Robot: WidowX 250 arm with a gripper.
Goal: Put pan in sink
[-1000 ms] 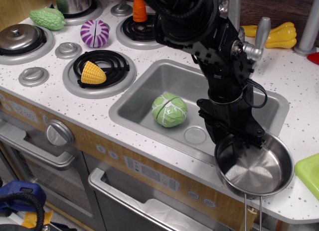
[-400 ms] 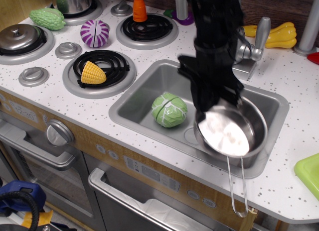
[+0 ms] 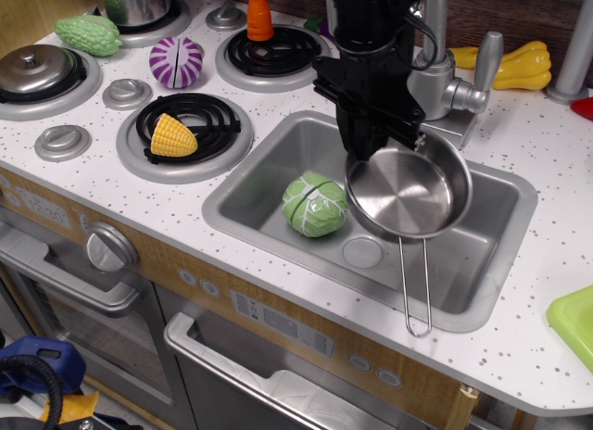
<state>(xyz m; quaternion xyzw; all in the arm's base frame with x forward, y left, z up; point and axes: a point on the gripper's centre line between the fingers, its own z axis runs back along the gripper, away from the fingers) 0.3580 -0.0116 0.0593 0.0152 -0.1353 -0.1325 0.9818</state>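
The shiny steel pan (image 3: pixel 408 194) hangs over the grey sink (image 3: pixel 269 166), its wire-loop handle (image 3: pixel 417 286) reaching toward the front rim. My black gripper (image 3: pixel 371 143) is shut on the pan's far-left rim and holds it above the basin floor, slightly tilted. A green cabbage (image 3: pixel 315 205) lies in the sink just left of the pan, near the round drain (image 3: pixel 362 252).
A silver faucet (image 3: pixel 454 82) stands behind the sink. Corn (image 3: pixel 172 136) sits on the front burner, a purple vegetable (image 3: pixel 176 61), a green gourd (image 3: pixel 88 35), a carrot (image 3: pixel 260 13) and a lidded pot (image 3: pixel 37 70) on the stove. A yellow squash (image 3: pixel 519 64) lies at the back right, a lime plate (image 3: pixel 574 323) at the right edge.
My gripper has carried the pan from the counter at the sink's front right up and left, so that it now hangs over the basin.
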